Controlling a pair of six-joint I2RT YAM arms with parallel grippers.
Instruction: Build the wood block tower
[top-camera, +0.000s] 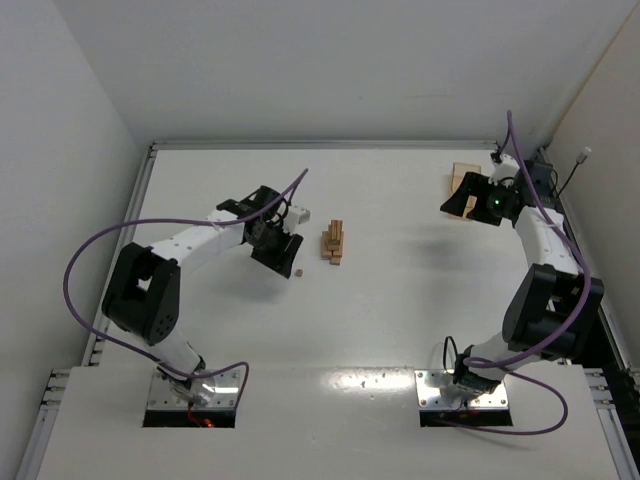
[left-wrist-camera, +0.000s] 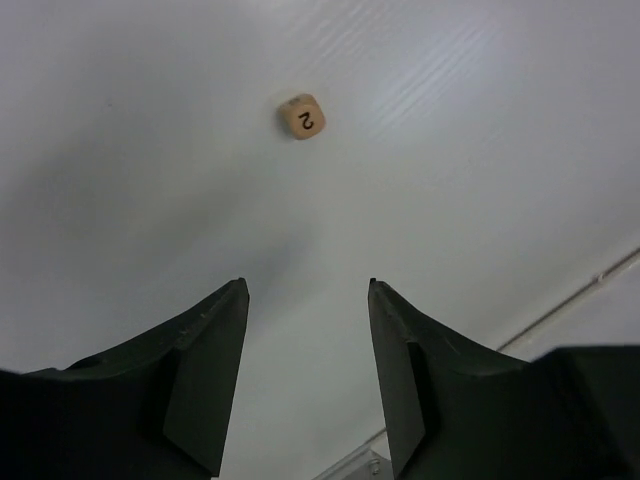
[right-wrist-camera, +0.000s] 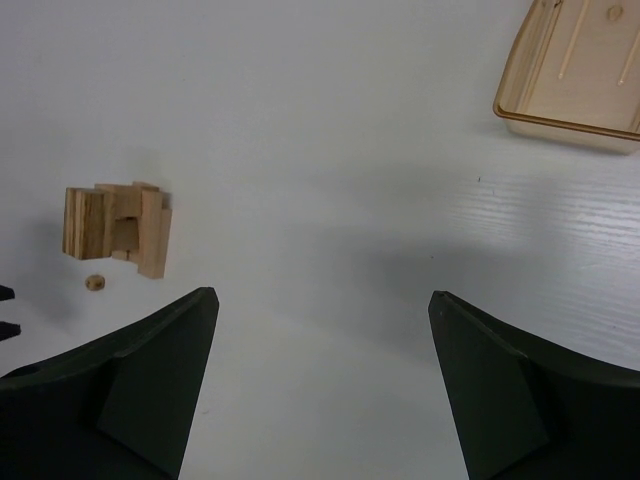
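Observation:
The wood block tower (top-camera: 335, 242) is a small stack of light-tan bars on the white table's middle; it also shows in the right wrist view (right-wrist-camera: 118, 228). A small wooden cube marked "2" (left-wrist-camera: 302, 116) lies alone on the table, seen as a speck (top-camera: 297, 272) left of the tower and in the right wrist view (right-wrist-camera: 95, 283). My left gripper (top-camera: 277, 252) is open and empty, hovering just left of the tower with the cube ahead of its fingers. My right gripper (top-camera: 462, 200) is open and empty at the far right, near the tray.
A flat shallow light-wood tray (top-camera: 466, 177) lies at the back right, partly behind the right gripper; its corner shows in the right wrist view (right-wrist-camera: 575, 70). White walls enclose the table on the left, back and right. A metal rail (top-camera: 140, 190) edges the left side.

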